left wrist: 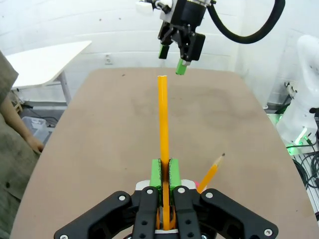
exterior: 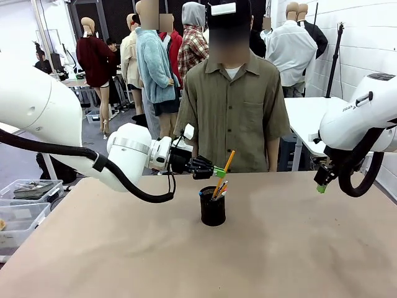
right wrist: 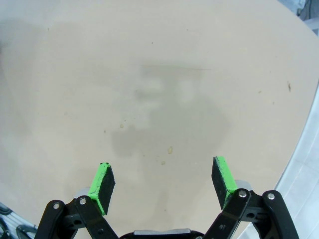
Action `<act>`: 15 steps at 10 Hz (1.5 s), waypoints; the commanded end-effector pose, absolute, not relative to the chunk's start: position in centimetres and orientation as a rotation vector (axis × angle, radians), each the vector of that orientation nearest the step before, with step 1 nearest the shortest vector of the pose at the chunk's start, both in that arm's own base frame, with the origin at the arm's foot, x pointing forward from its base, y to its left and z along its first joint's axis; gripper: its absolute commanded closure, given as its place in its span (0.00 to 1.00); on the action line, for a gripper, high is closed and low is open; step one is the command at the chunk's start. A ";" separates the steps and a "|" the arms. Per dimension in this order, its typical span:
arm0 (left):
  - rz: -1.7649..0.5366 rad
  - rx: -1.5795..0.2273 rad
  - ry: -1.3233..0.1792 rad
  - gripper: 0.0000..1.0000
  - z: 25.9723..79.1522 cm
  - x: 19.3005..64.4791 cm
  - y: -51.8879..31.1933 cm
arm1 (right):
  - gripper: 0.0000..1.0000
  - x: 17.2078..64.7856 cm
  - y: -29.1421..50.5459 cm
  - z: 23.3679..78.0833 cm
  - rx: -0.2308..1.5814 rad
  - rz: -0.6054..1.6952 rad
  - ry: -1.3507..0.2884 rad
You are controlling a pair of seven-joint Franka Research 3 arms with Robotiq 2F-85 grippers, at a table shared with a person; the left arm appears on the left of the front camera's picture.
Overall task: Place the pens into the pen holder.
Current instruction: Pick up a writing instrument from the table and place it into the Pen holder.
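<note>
Just above the pen holder (exterior: 213,211), the left gripper (exterior: 218,171) pinched a yellow-orange pencil (exterior: 228,162), its long axis tilted, while the right gripper (right wrist: 163,180) hung open well aside.

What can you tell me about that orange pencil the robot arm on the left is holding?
The orange pencil is a long, thin yellow-orange stick, apparently wooden. The left gripper pinches it between its two green pads, which press near its middle; about half of its length juts out below them. In the front view it tilts up and to the right, its lower end already inside the black pen holder at mid-table.
</note>
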State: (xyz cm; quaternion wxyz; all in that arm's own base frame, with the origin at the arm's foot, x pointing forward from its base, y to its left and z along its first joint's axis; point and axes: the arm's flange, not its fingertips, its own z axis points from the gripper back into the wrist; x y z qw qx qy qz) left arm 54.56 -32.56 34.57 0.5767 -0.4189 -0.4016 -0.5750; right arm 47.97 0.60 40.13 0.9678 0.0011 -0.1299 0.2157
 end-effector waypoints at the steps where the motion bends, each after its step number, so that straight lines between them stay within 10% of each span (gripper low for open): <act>1: -1.351 -0.987 -0.924 1.00 33.8 53.9 -31.4 | 0.03 47.9 0.4 39.9 -0.009 0.447 -0.265; 5: -1.323 -0.993 -0.898 1.00 32.5 53.9 -30.7 | 0.03 47.9 0.4 39.9 -0.009 0.447 -0.265; 8: -1.311 -0.981 -0.904 0.46 32.6 53.9 -30.3 | 0.03 47.9 0.4 39.9 -0.009 0.447 -0.265; 15: -1.130 -0.729 -0.754 0.44 39.1 50.5 -24.1 | 0.03 47.9 0.4 39.9 -0.009 0.447 -0.265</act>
